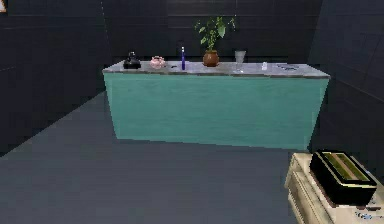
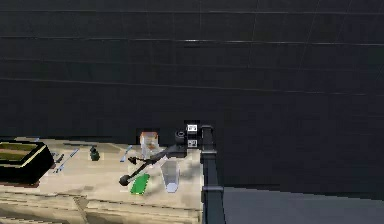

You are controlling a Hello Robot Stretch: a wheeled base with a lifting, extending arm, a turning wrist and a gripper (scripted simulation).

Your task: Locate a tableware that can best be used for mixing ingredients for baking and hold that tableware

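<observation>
A small pinkish bowl [image 1: 157,62] stands on the grey top of a teal counter [image 1: 215,108] across the room in the forward view, between a dark kettle [image 1: 132,62] and a blue bottle [image 1: 182,58]. In the arm side view the dark arm [image 2: 212,185] rises from the bottom edge, and the gripper [image 2: 128,178] reaches left over a pale wooden table [image 2: 100,195]. A flat green thing [image 2: 140,184] and a clear glass [image 2: 171,180] lie on the table at the fingers. I cannot tell whether the gripper holds anything.
The counter also carries a potted plant [image 1: 211,40], a grey cup [image 1: 240,58] and a flat dish [image 1: 287,68]. A dark box [image 1: 342,175] sits on the pale table, which also bears a small dark green thing [image 2: 95,154]. Dark floor lies between me and the counter.
</observation>
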